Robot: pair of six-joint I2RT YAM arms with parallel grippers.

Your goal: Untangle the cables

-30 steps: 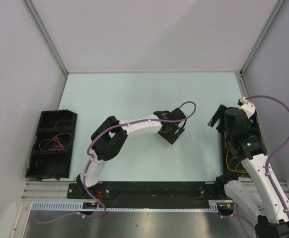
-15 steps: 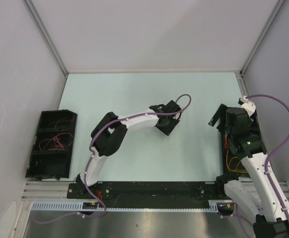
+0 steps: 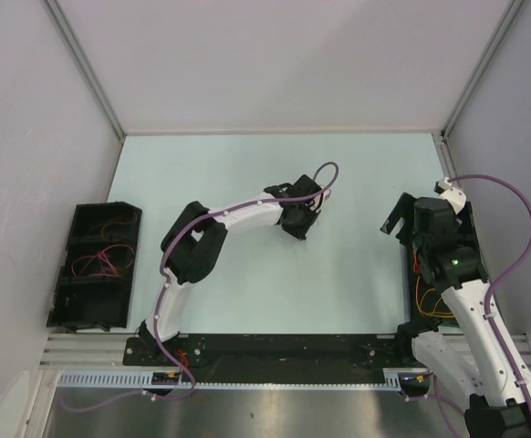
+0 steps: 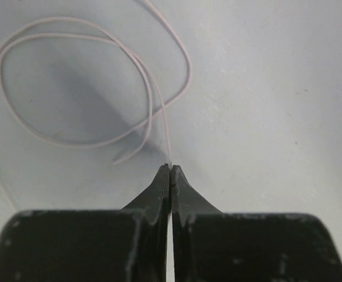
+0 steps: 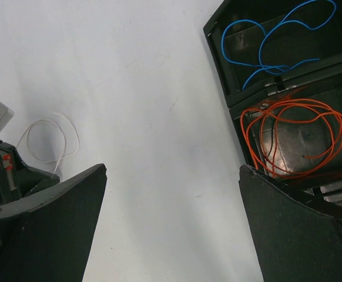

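Note:
In the left wrist view my left gripper (image 4: 170, 167) is shut, and its tips pinch one strand of a thin pale cable (image 4: 189, 67) that loops over the table ahead of it. Seen from above, the left gripper (image 3: 296, 226) is near the middle of the table. The right wrist view shows the same pale cable (image 5: 77, 140) curled on the table beside the left arm. My right gripper (image 5: 172, 168) stands wide open above bare table, with nothing between its fingers. A blue cable (image 5: 244, 21) and an orange cable (image 5: 288, 104) lie in separate compartments of a black tray (image 5: 216, 41).
A black tray (image 3: 68, 274) off the table's left edge holds red cables (image 3: 101, 265). The tray with the orange cable (image 3: 425, 301) sits at the right edge under the right arm (image 3: 448, 265). Grey walls close in the back and both sides.
The left jaws have closed on the pale cable, and the left arm has moved away from me and to the left. The right arm has barely moved.

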